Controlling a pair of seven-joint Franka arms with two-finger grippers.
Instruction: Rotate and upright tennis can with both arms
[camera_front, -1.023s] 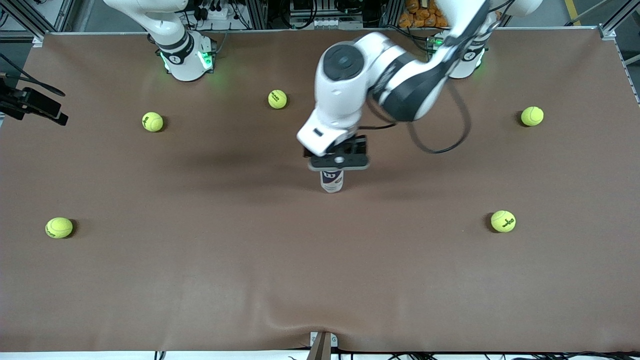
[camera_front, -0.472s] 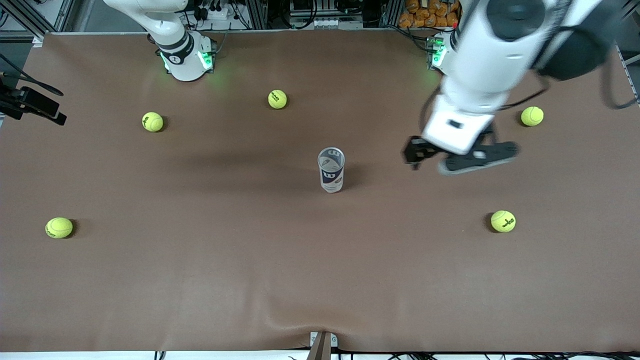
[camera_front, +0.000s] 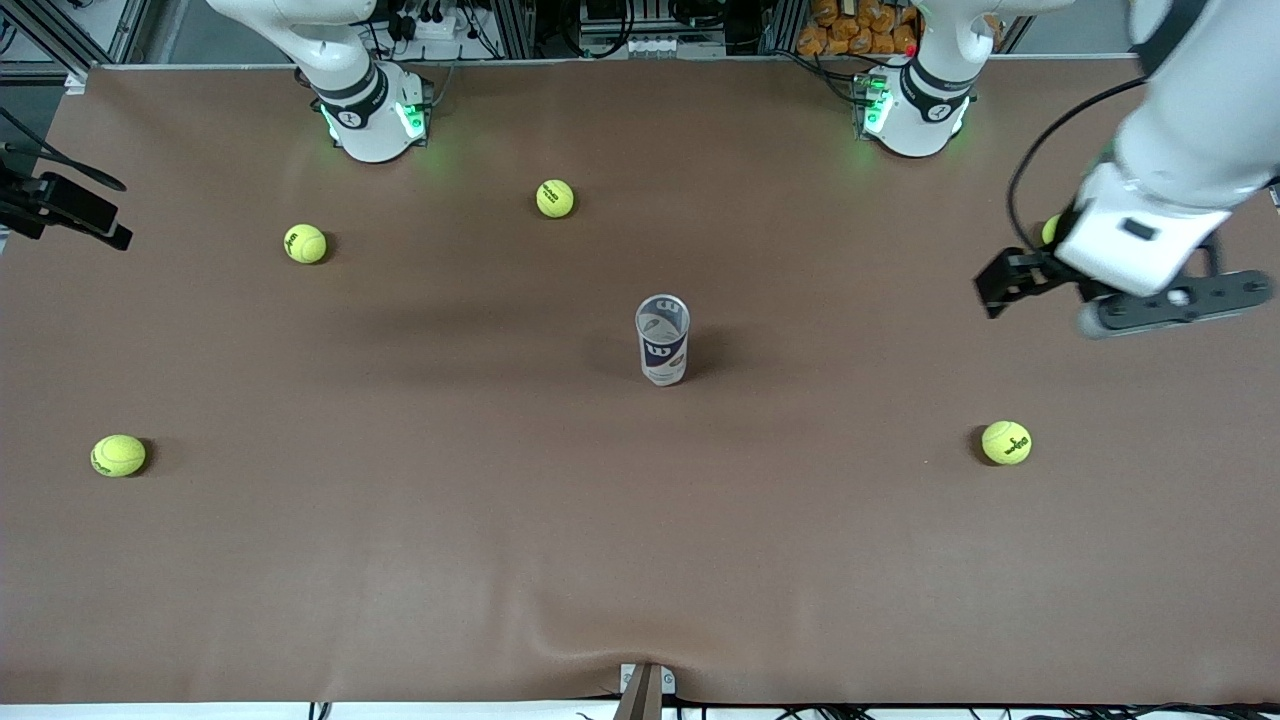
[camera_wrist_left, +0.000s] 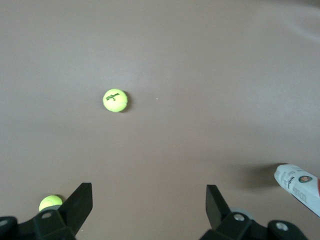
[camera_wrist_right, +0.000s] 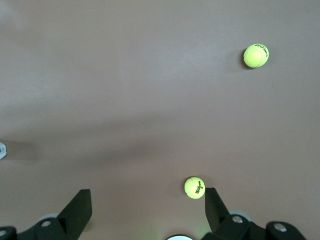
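Now that the left gripper (camera_front: 1130, 295) has let go and swung, fingers spread and empty, out over the table toward the left arm's end, the can (camera_front: 662, 340) stands upright alone mid-table; uprighting looks done. Right gripper (camera_wrist_right: 147, 210), spread too, waits near its base. Balls (camera_front: 1006, 442) lie well apart; open table surrounds the can.

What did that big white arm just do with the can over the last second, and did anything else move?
The left end effector let go of the tennis can, rose and swung away toward the left arm's end of the table; it now hangs open there, above a tennis ball. The can stayed upright mid-table. The other balls did not move, and the right arm waits with its end effector open.
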